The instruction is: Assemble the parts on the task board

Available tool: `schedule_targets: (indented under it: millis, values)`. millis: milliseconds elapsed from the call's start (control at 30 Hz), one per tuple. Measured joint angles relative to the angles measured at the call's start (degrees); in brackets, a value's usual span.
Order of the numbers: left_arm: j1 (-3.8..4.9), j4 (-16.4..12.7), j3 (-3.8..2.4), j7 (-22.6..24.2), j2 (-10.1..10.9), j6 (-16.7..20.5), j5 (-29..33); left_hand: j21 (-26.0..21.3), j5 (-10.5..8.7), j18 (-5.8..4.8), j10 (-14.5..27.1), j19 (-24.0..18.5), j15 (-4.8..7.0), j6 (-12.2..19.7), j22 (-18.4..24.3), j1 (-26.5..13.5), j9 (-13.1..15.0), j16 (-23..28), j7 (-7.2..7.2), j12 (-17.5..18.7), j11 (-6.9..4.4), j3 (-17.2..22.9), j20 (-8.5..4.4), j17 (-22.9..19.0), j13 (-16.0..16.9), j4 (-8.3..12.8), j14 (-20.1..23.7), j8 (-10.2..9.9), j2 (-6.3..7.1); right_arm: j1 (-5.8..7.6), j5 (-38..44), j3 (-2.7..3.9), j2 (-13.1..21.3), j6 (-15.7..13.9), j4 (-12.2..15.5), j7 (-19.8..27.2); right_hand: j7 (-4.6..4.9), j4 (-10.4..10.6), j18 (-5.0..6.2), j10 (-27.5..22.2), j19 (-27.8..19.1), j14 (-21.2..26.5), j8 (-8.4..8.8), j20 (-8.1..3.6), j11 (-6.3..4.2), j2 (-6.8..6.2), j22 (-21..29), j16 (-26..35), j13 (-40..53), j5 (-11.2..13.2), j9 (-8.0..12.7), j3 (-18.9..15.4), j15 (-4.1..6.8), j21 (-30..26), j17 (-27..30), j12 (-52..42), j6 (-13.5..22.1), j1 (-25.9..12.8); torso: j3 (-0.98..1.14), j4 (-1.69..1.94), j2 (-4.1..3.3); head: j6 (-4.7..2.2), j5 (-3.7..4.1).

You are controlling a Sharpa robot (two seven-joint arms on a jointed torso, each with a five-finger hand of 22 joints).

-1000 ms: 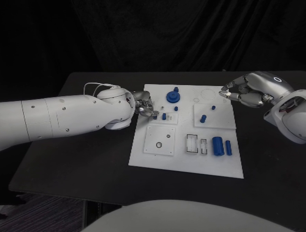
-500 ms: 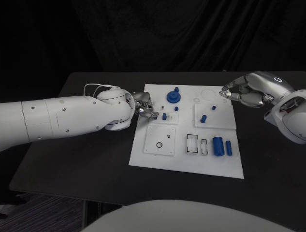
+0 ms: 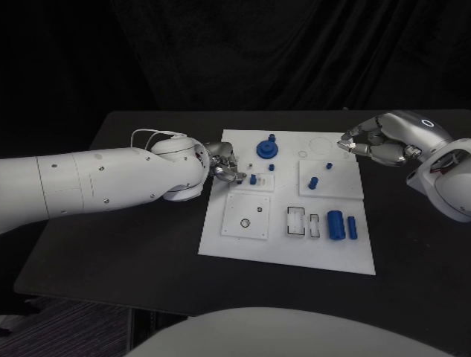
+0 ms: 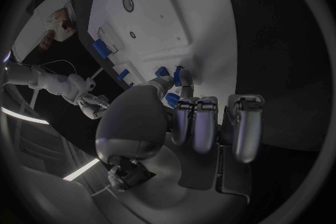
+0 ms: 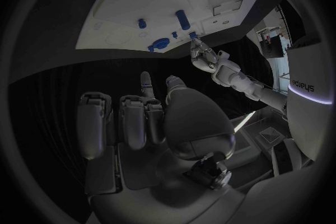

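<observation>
The board (image 3: pixel 289 245) lies mid-frame; several parts (image 3: pixel 335 223) lie loose at its lower right, so much remains. My left hand (image 3: pixel 225 165) pinches a small blue part (image 4: pixel 178 75) at its left edge. My right hand (image 3: pixel 373 141), fingers curled and holding nothing, hovers upper right.

My head camera looks steeply down from above my body at the black table (image 3: pixel 117 245), far enough back to take in the whole task board (image 3: pixel 289 253) and both arms; the camera at my left wrist sits close behind my left hand (image 4: pixel 189 123), looking past the fingers along the board (image 4: pixel 175 5) at close range; the camera at my right wrist sits behind my right hand (image 5: pixel 140 117), facing the board (image 5: pixel 140 5) from beyond its edge, farther off; all three share the board, and each wrist view catches the opposite hand across it.
</observation>
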State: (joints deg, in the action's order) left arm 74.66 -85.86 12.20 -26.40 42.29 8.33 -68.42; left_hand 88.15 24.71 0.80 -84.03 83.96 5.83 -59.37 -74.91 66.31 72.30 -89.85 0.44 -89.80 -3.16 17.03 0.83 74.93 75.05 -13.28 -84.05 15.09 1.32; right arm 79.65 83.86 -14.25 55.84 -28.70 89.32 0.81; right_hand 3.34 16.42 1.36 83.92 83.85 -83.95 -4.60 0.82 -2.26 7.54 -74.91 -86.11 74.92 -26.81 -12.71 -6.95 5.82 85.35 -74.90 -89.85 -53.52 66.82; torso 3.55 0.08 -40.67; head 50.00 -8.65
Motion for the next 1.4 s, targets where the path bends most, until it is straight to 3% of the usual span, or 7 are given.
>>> schedule_targets:
  millis: [1400]
  values:
    - [-0.37,0.05,-0.04,0.26,0.49,-0.73,0.01,-0.30,-0.01,0.00,0.00,0.00,0.00,0.10,0.01,0.00,-0.18,0.00,0.10,0.00,0.00,0.33,0.00,-0.02,0.00,0.34,0.00,-0.25,0.00,-0.17,0.00,0.00,-0.01,0.25,-0.11,-0.03,0.00,0.00,0.00,0.00,0.00,0.00,0.00,0.00,0.00,-0.01,-0.03,0.00,0.00,-0.22,0.07,0.00,0.00,0.00,0.00,0.00,0.00,-0.01,0.01,0.07,-0.03,0.00,-0.34]
